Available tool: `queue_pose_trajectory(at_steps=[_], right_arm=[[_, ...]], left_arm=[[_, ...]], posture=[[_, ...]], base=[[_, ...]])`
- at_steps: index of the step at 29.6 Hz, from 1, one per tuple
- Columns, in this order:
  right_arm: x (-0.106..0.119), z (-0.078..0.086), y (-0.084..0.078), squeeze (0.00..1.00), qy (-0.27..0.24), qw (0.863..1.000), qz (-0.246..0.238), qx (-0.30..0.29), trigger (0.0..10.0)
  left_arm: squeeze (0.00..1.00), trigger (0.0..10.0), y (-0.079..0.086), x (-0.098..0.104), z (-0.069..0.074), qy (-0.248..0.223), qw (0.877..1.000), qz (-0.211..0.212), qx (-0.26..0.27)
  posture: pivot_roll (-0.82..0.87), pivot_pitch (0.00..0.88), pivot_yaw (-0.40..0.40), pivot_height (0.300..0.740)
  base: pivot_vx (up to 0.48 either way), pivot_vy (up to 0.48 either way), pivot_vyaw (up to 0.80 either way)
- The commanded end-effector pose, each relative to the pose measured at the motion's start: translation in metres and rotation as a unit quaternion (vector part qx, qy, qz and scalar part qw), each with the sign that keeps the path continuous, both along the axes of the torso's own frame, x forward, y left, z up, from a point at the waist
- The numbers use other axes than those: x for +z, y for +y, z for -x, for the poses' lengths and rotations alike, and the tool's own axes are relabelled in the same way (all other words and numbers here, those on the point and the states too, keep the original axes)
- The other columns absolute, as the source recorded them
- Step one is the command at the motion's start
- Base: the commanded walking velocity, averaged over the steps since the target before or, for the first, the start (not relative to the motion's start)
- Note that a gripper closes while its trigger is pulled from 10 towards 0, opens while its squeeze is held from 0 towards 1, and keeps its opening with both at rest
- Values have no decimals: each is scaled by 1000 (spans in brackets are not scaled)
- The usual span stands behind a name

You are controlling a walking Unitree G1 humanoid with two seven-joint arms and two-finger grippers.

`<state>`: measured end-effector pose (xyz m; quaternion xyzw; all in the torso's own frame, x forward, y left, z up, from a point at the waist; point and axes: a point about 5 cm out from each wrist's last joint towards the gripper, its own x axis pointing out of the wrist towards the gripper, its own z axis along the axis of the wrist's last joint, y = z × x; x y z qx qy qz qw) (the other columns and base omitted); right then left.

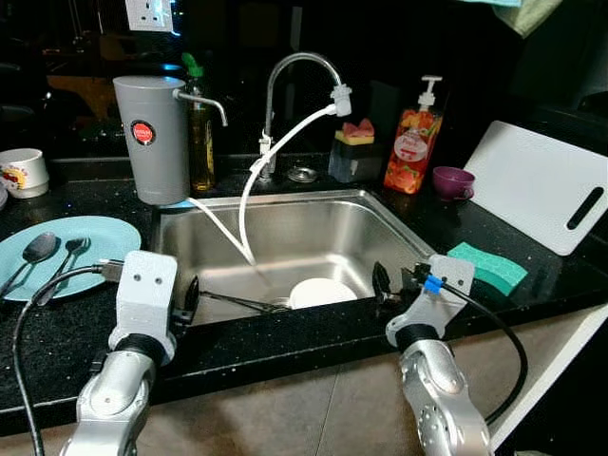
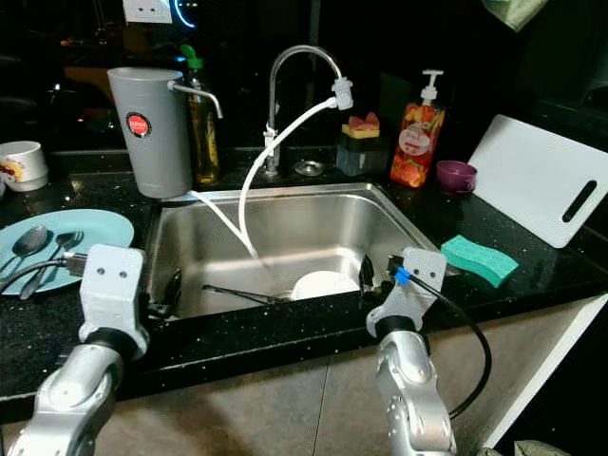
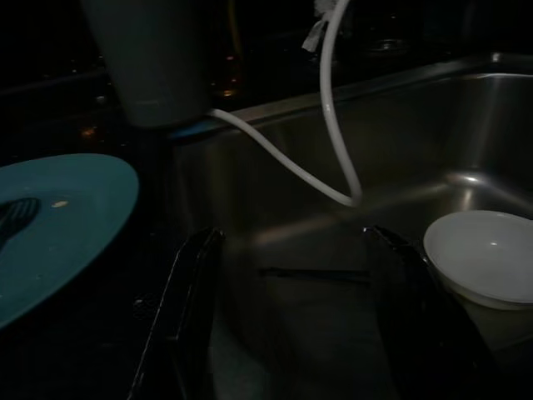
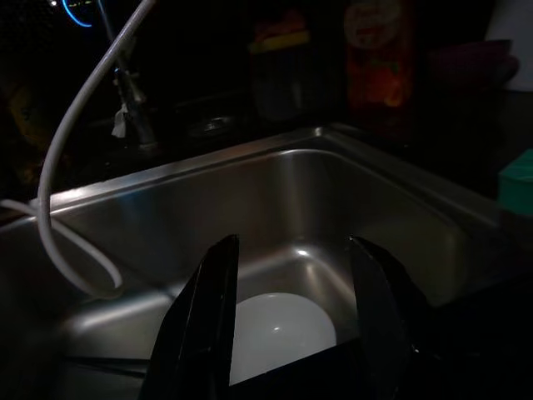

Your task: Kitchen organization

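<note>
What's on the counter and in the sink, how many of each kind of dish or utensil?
Plates: 1, teal plate on the left counter
Spoons: 1, lying on that plate
Forks: 1, lying on that plate
Bowls: 1, white bowl in the sink
Mugs: 1, white mug
Small cups: 1, purple cup
Dark utensils: at least 1, in the sink
Total: at least 7

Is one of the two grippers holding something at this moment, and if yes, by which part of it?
Nothing is held. The left gripper and the right gripper are both open at the sink's front edge, on either side of the white bowl, with empty space between their fingers.
</note>
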<state>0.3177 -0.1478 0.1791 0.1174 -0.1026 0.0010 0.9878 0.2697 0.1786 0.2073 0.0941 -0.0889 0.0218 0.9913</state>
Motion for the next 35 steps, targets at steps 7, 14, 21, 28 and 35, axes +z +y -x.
queue_pose_trajectory(at_steps=[7,14,21,28,35], right_arm=[[0,1,-2,0,-2,1000,12,3,10000],[2,-1,-2,0,-6,1000,10,0,10000],[5,-3,-2,0,-9,1000,6,-2,10000],[6,-3,-3,0,-12,1000,7,-1,10000],[6,-3,-2,0,-13,1000,7,2,10000]], left_arm=[[0,10000,-5,-4,-5,11,1000,9,-5],[0,10000,-8,-1,-9,6,1000,8,-10],[0,10000,-11,0,-11,2,1000,10,-12],[0,10000,-10,0,-11,1,1000,9,-11],[0,10000,-9,0,-10,2,1000,9,-10]], posture=[[193,53,-96,740],[194,44,-92,740],[196,41,-100,740],[201,37,-97,740],[198,40,-102,740]], base=[[0,0,0],[0,0,0],[0,0,0],[0,0,0],[0,0,0]])
